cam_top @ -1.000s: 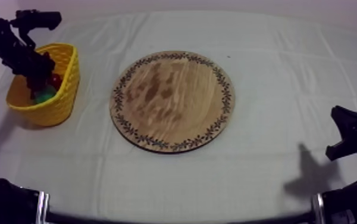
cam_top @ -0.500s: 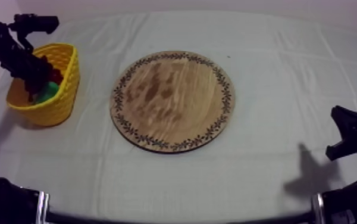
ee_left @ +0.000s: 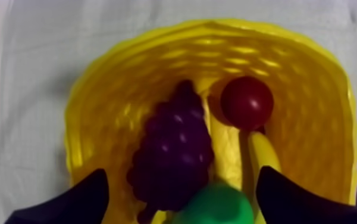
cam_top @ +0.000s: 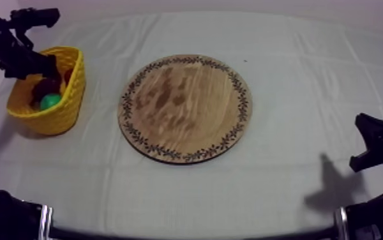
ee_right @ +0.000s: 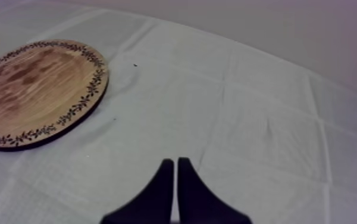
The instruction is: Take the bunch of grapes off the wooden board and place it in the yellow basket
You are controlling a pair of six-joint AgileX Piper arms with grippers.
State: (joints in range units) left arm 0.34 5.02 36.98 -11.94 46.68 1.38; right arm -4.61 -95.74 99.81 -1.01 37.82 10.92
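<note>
The grey-white cloth [cam_top: 309,70] lies flat across the table. The bunch of grapes [ee_left: 172,146] lies inside the yellow basket [ee_left: 91,101], beside a banana [ee_left: 263,156], a small red fruit [ee_left: 247,102] and a green fruit [ee_left: 216,205]. My left gripper [ee_left: 181,179] hangs just above the basket, its fingers apart with nothing between them, clear of the grapes. The wooden board [cam_top: 184,108] sits bare at the table's middle, well apart from the basket. My right gripper [ee_right: 175,179] rests low at its own side, fingers pressed together. I judge the placing done; all that is left is to bring the left arm away.
</note>
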